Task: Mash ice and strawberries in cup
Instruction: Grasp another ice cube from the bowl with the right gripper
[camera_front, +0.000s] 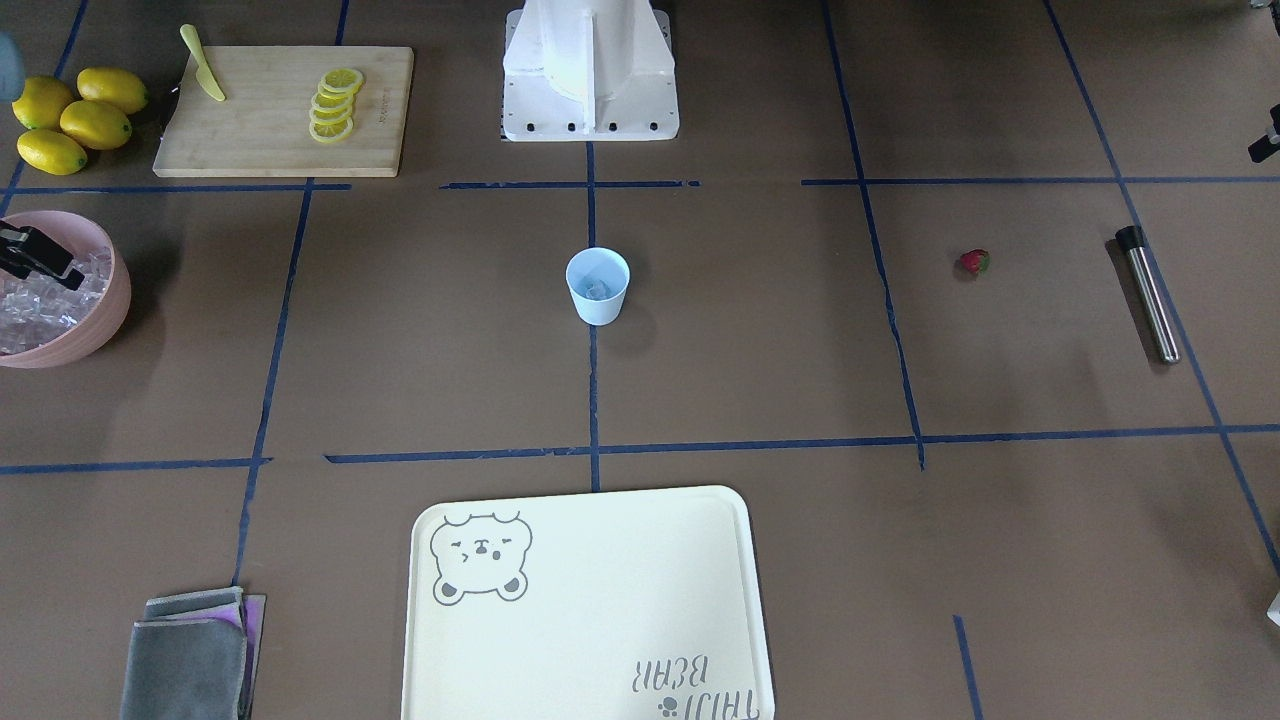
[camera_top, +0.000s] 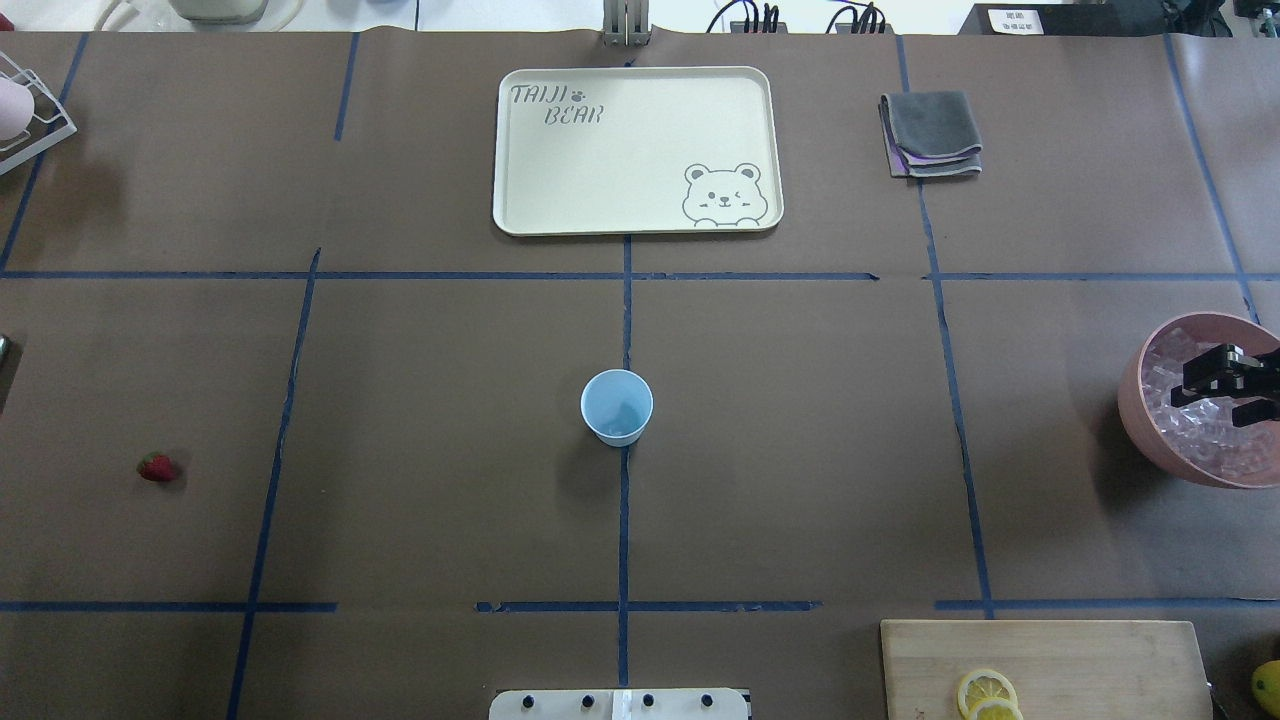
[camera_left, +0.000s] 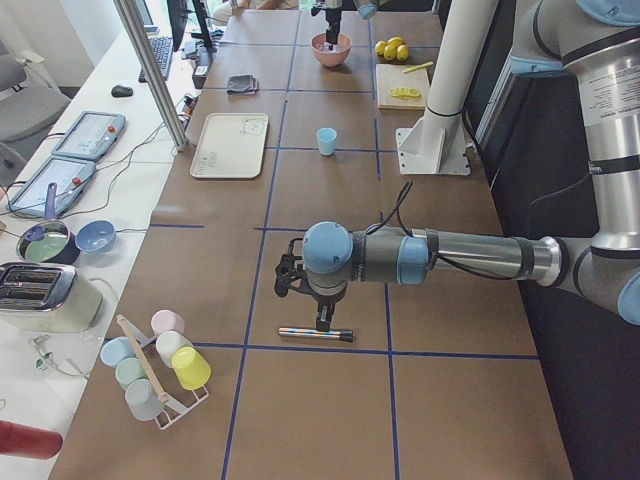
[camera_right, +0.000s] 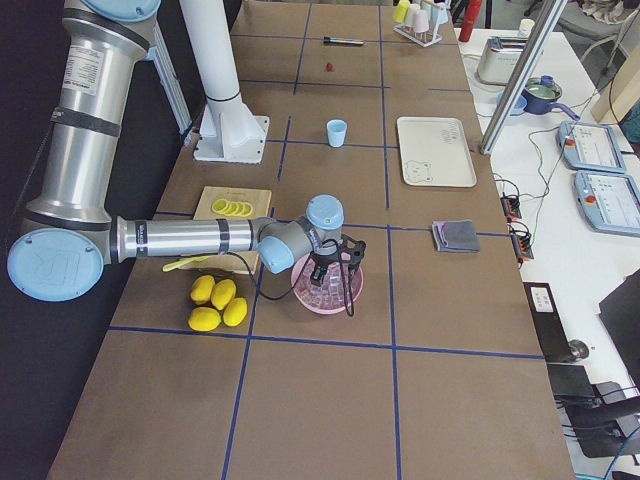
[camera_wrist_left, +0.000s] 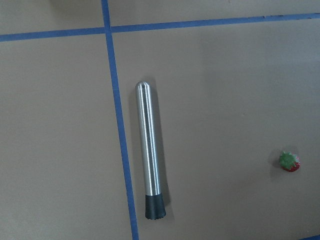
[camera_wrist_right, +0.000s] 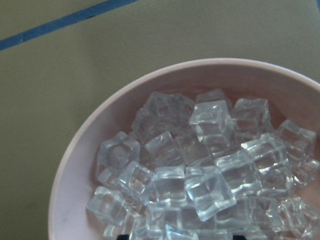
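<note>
Right jaws: spread apart, nothing visibly held, hovering just over ice heaped in pink bowl. Left jaws: cannot tell if apart or closed; above steel muddler lying on worktop, strawberry near. Cup upright between both jaws, well apart from each, some ice inside.

Mid-table: pale-blue tapered cup. Far left, small red strawberry, steel muddler rod beyond. Right: clear ice cubes in pink bowl.
</note>
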